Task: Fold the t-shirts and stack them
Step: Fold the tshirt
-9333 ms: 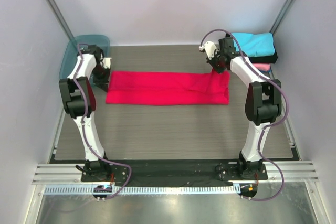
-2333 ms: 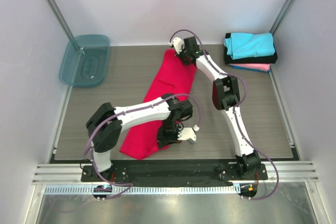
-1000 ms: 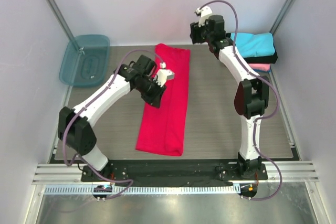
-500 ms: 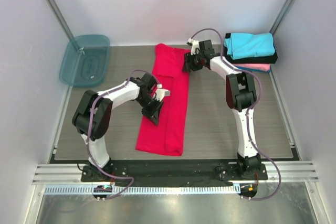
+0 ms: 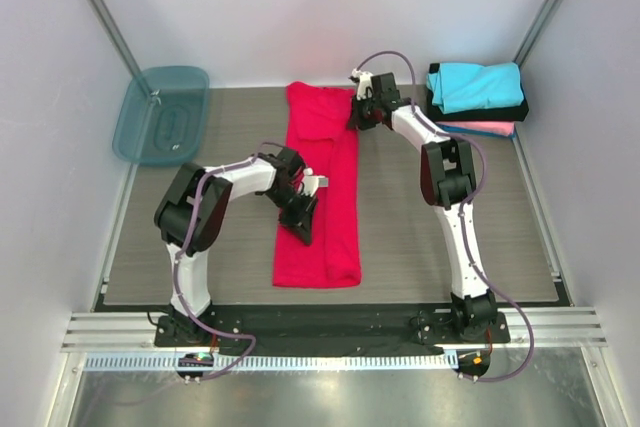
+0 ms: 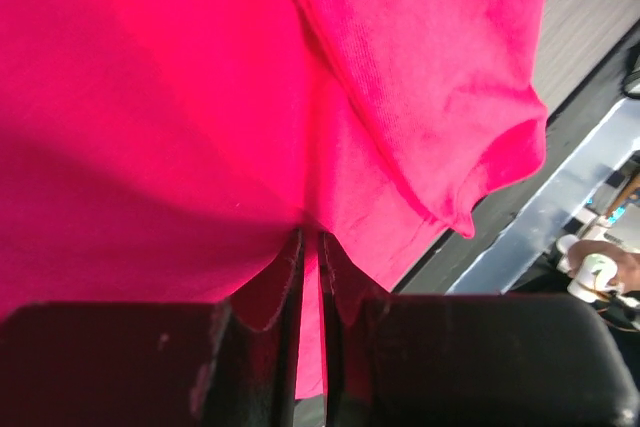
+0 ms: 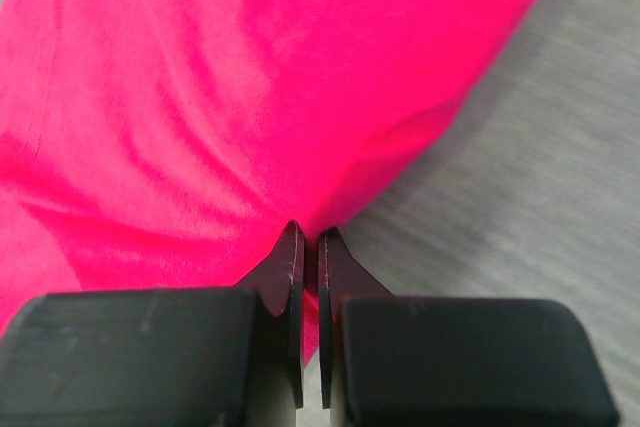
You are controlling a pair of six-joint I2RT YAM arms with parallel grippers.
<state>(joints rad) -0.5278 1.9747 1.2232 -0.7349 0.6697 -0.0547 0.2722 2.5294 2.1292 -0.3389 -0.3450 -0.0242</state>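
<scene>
The bright red t-shirt (image 5: 325, 187) lies folded in a long strip running from the table's back edge towards the front. My left gripper (image 5: 303, 215) is shut on the cloth inside its left edge, towards the front end; in the left wrist view (image 6: 310, 242) red cloth (image 6: 200, 97) is pinched between the fingers. My right gripper (image 5: 356, 117) is shut on the shirt's far right edge; the right wrist view (image 7: 309, 239) shows cloth (image 7: 230, 97) between the fingers. A stack of folded cyan (image 5: 480, 83), black (image 5: 500, 110) and pink (image 5: 490, 129) t-shirts sits at the back right.
A translucent teal plastic bin (image 5: 162, 113) stands at the back left corner. Metal frame posts rise at both back corners. The grey wood-grain table (image 5: 430, 247) ends at a black rail along the front.
The red shirt has swung from lying sideways to lying front to back. Over the last half second the left gripper pulled it a little right and straighter, and its near end shifted right.
</scene>
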